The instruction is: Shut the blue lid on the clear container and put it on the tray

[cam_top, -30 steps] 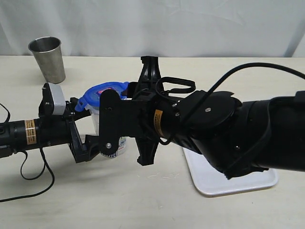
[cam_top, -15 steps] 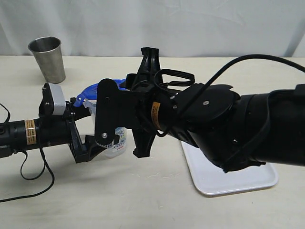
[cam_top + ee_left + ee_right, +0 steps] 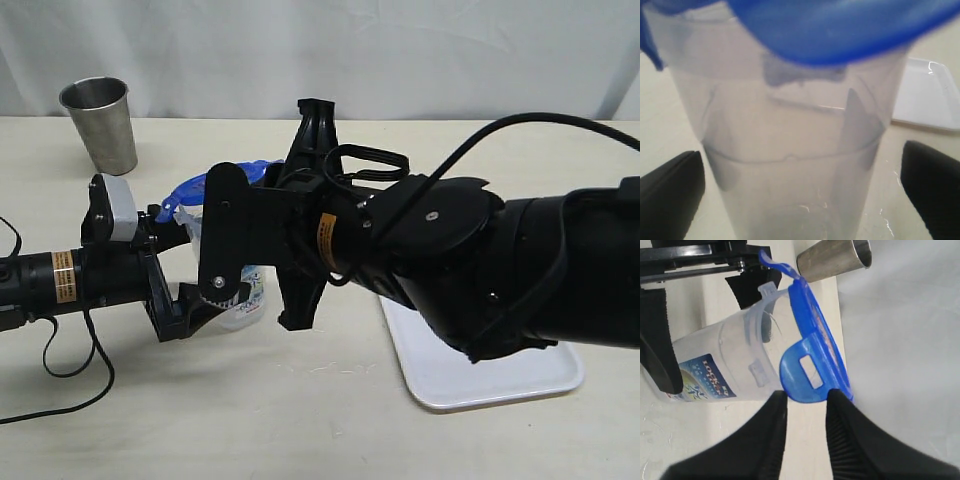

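At the far left rear of the pale tabletop (image 3: 300, 420) stands a grey tapered steel cup (image 3: 99, 122), mouth up. In front of it the left arm reaches in low from the left edge. Its left tool (image 3: 801, 195) is spread wide, with one black finger (image 3: 670, 192) on each side of the tall clear plastic container (image 3: 735, 355) and bare gaps between, gripping nothing. The container stands left of centre on the tabletop, its long axis roughly vertical and its mouth pointing up, with a printed label (image 3: 700, 377) on its side; the right arm hides much of it in the exterior view. The translucent blue plastic lid (image 3: 812, 325) lies across the mouth. The right tool (image 3: 806, 401), reaching across from the right, has its jaws narrowly apart at one snap flap (image 3: 792, 380) of the lid; whether they pinch it I cannot tell. Further right, partly under that arm, lies the flat white rectangular tray (image 3: 470, 382), apart from the container.
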Robot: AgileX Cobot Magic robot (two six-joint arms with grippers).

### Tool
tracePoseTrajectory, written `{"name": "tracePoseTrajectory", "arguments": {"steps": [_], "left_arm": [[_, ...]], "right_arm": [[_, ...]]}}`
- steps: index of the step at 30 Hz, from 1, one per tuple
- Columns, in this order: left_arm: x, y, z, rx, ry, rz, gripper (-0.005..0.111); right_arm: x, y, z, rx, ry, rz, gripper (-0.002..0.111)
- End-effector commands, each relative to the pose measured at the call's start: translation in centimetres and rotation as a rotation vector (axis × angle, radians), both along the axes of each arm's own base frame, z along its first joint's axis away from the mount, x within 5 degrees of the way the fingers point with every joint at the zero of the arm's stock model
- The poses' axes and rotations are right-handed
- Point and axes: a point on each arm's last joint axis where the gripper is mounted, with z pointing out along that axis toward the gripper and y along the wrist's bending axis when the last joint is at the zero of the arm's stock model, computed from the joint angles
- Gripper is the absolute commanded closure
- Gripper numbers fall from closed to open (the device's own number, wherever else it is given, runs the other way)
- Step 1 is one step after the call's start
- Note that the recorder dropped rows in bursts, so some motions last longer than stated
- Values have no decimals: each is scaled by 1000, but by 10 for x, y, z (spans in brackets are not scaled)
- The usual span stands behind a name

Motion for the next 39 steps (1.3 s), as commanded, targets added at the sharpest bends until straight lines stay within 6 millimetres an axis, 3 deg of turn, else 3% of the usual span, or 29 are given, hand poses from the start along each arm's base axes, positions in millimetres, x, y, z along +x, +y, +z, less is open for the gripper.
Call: {"name": "tracePoseTrajectory", "arguments": {"steps": [1, 5, 23, 29, 39], "left_arm": [[1, 1, 1, -15, -7, 5, 3], [1, 1, 1, -15, -7, 5, 3], [1, 1, 1, -15, -7, 3, 3], [1, 1, 1, -15, -7, 3, 3], [1, 1, 1, -15, -7, 3, 3]], "right_arm": [[-10, 10, 3, 7, -11, 28, 81], [-22, 18, 3, -10, -31, 66, 81], [-21, 17, 4, 31, -14, 23, 82], [-21, 17, 4, 31, -14, 23, 104], [-21, 17, 5, 16, -26, 33, 104]]}}
